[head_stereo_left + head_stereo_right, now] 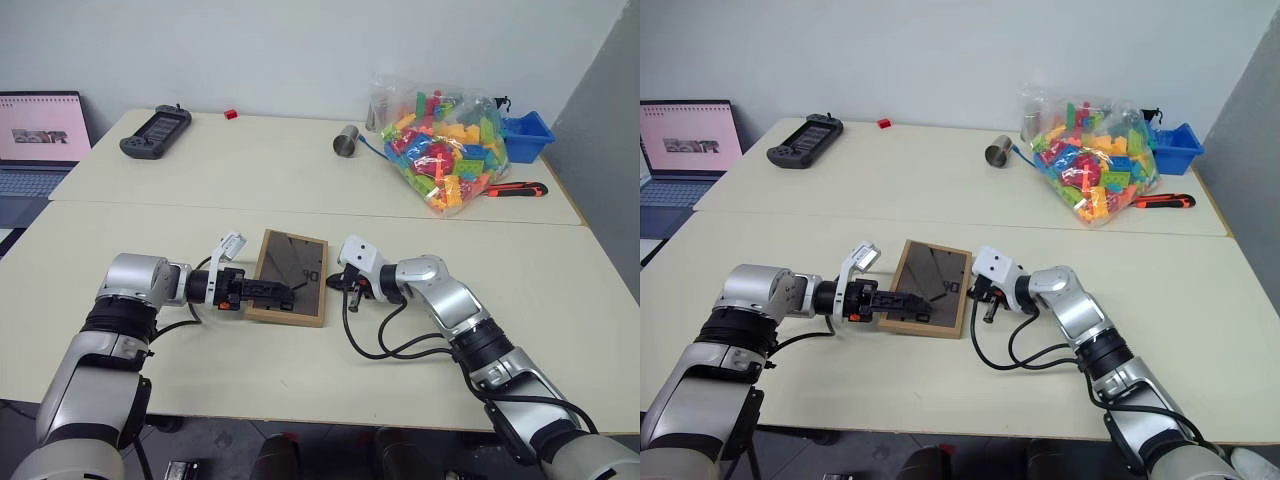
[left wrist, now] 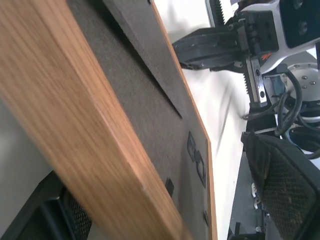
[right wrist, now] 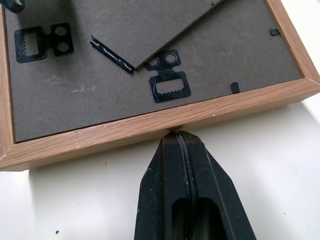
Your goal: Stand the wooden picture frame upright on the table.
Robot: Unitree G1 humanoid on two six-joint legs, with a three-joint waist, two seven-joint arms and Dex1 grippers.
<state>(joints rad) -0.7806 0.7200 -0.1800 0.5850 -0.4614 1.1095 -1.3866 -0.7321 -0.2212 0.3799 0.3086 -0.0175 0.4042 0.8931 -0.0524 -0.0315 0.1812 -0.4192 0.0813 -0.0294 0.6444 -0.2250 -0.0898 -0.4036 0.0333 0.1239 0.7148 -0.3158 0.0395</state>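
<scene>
On the near half of the table (image 1: 180, 370), in the head views, the wooden picture frame (image 1: 290, 277) is lying face down, its dark backing board showing. The left gripper (image 1: 283, 292) is reaching in from the left with its fingers spread wide over the frame's near left part, gripping nothing that I can make out. The right gripper (image 1: 333, 283) is sitting just beside the frame's right edge, pinched fully shut and empty.

In the left wrist view, the frame's wooden edge (image 2: 95, 135) is running close past the camera, and the backing with its easel leg is stretching away toward the right gripper (image 2: 185, 50) beyond.

In the right wrist view, the closed fingertips (image 3: 177, 145) are meeting the frame's wooden side, with the sawtooth hangers (image 3: 167, 85) and the flat easel leg (image 3: 150, 25) just past it.

Judging from this, the right tip should be bracing that edge steadily while the left fingers are catching the opposite rail, so the frame tips up without sliding; the easel leg will probably need swinging out before letting go.
</scene>
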